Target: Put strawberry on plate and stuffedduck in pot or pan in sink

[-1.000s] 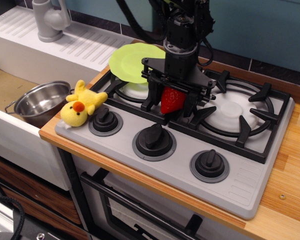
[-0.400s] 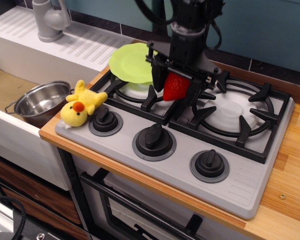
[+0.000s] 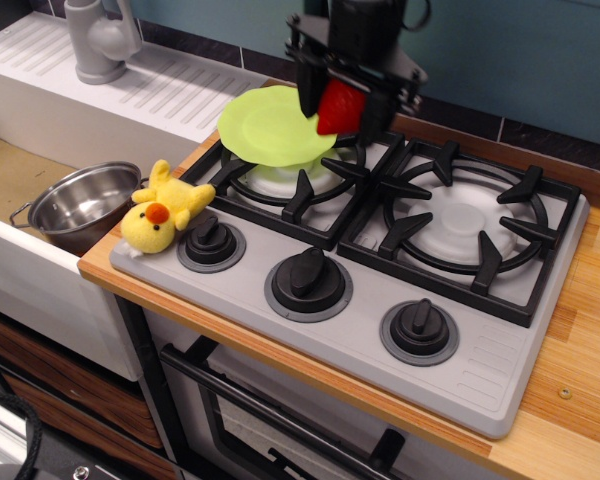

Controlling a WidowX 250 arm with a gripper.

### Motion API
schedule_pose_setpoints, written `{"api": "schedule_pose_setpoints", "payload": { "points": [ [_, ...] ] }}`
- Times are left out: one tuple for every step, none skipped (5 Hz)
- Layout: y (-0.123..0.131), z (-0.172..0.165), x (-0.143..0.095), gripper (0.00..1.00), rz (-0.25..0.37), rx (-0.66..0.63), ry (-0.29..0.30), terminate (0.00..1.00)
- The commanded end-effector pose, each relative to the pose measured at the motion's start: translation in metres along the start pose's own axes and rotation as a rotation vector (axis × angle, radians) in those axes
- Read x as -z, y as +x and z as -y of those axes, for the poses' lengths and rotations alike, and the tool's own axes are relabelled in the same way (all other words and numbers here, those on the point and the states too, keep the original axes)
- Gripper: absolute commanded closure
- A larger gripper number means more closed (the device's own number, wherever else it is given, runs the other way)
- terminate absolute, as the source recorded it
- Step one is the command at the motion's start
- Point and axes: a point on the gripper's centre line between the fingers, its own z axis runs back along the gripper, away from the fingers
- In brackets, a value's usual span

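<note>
My gripper [image 3: 342,108] is shut on the red strawberry [image 3: 340,107] and holds it in the air above the right edge of the lime-green plate [image 3: 270,127], which rests tilted on the back left burner. The yellow stuffed duck [image 3: 163,208] lies on the front left corner of the stove, next to a knob. The shiny steel pot [image 3: 83,205] stands in the sink [image 3: 20,165] at the left, just beside the duck.
The grey stove top [image 3: 480,350] has two black burner grates [image 3: 460,220] and three black knobs [image 3: 309,283] along its front. A grey tap [image 3: 98,40] stands on the ribbed drainboard at the back left. Wooden counter [image 3: 580,330] lies to the right.
The gripper has lifted the strawberry from the middle of the stove and carried it up and back, towards the plate. Duck, pot and plate have not moved.
</note>
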Motion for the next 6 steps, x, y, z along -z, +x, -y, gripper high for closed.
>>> {"api": "schedule_pose_setpoints", "payload": {
  "points": [
    [0.026,-0.041,-0.011,1.00,0.066,0.040,0.019,0.00],
    [0.028,-0.054,-0.006,1.00,0.069,0.050,0.015,0.00],
    [0.024,-0.061,0.006,1.00,0.075,0.041,0.006,0.00],
    [0.017,-0.060,0.019,1.00,0.098,0.025,-0.001,0.00],
    [0.013,-0.052,0.023,0.00,0.100,0.001,0.014,0.00],
    [0.013,-0.047,0.024,0.00,0.094,-0.015,0.010,0.00]
  ]
}}
